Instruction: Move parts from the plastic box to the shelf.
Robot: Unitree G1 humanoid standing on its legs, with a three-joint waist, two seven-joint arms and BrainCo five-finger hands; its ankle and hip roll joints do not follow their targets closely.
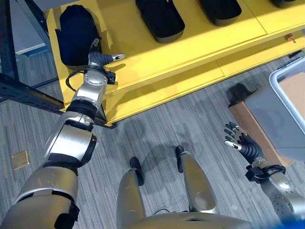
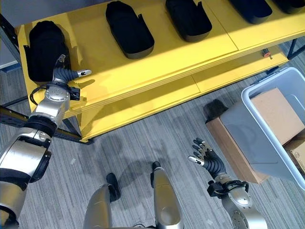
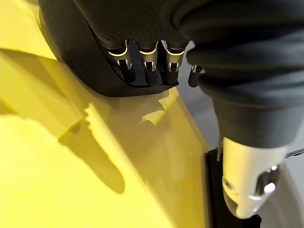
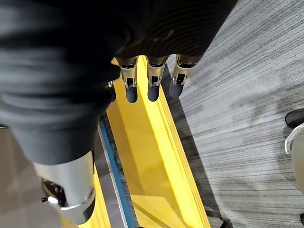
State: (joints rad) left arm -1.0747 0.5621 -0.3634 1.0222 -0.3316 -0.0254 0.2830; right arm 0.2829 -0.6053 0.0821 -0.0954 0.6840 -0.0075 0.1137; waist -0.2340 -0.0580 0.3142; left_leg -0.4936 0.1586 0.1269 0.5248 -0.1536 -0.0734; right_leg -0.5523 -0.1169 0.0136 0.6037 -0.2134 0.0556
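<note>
the yellow shelf (image 2: 157, 62) is the biggest thing, w/ a row of black parts on top. the grey plastic box (image 2: 267, 129) stands on a cardboard box at the robot's right, cardboard boxes (image 2: 279, 114) inside it. leftmost black part (image 2: 43, 47) lies on the shelf's left end; the left hand (image 2: 64, 74) is just beside it, fingers relaxed, holding nothing. right hand (image 2: 205, 160) hangs over the carpet near the box, fingers apart & empty.
</note>
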